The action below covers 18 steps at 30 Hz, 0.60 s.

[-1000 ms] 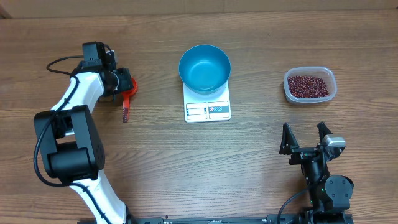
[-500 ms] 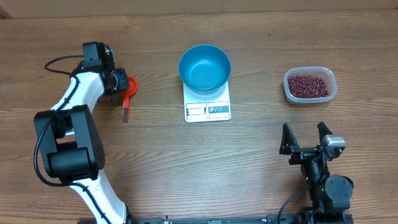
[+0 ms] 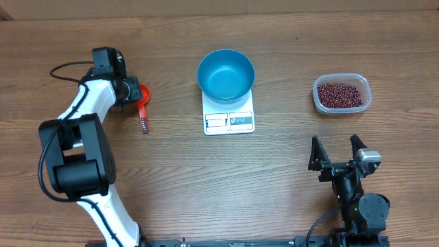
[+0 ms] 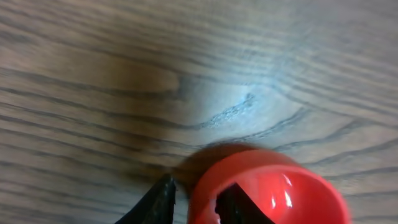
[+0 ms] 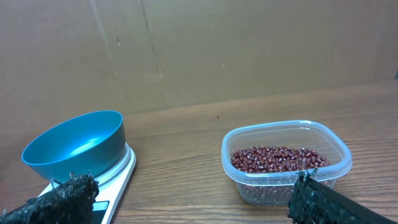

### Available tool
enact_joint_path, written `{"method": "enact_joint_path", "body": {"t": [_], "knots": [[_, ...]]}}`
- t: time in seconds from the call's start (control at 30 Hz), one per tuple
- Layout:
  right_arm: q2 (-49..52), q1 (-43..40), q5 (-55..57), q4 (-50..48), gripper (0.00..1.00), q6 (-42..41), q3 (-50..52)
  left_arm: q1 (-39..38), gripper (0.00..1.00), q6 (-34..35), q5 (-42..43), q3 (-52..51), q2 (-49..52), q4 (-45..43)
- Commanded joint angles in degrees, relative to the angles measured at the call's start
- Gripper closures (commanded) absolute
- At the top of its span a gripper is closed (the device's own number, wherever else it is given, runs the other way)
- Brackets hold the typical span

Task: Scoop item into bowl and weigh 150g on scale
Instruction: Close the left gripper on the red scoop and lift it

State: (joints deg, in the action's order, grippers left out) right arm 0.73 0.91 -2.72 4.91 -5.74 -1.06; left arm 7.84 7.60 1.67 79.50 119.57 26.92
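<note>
- Risk: L gripper [image 4: 196, 202] jaws closing on only the cup wall of the red scoop [image 4: 273, 186], one finger inside, one outside. Would be a thin hold, so it could twist or slip on lift.
- R gripper [image 3: 335, 140]: jaws wide apart, empty, near table [image 3: 206, 185] near-right corner.
- Beans [image 3: 339, 95]: tiny, dark red-brown, loose heap in clear tub [image 3: 343, 75] by right edge.
- Blue bowl [image 3: 226, 75] empty, on white scale [image 3: 229, 121] mid-table.

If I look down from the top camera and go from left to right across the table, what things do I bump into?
red scoop → blue bowl → clear tub full of beans
</note>
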Motion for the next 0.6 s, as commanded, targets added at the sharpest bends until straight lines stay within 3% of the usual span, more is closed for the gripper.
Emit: {"method": "enact_joint_path", "body": {"t": [0.0,0.07,0.23,0.57], "knots": [[-0.6,0.5,0.3,-0.3,0.0,0.2,0.6,-1.0,0.77,-1.0,-0.6,0.8,2.6,0.0],[-0.6,0.5,0.3,-0.3,0.0,0.2,0.6,-1.5,0.79,-1.0,-0.6,0.8,3.0,0.0],[-0.6,0.5,0.3,-0.3,0.0,0.2,0.6,-2.2,0.96,-0.9,-0.6,0.9,3.0,-0.4],[-0.6,0.5,0.3,-0.3,0.0,0.2,0.6,-2.1,0.96,2.0,-0.8,4.1,-3.3,4.2]]}}
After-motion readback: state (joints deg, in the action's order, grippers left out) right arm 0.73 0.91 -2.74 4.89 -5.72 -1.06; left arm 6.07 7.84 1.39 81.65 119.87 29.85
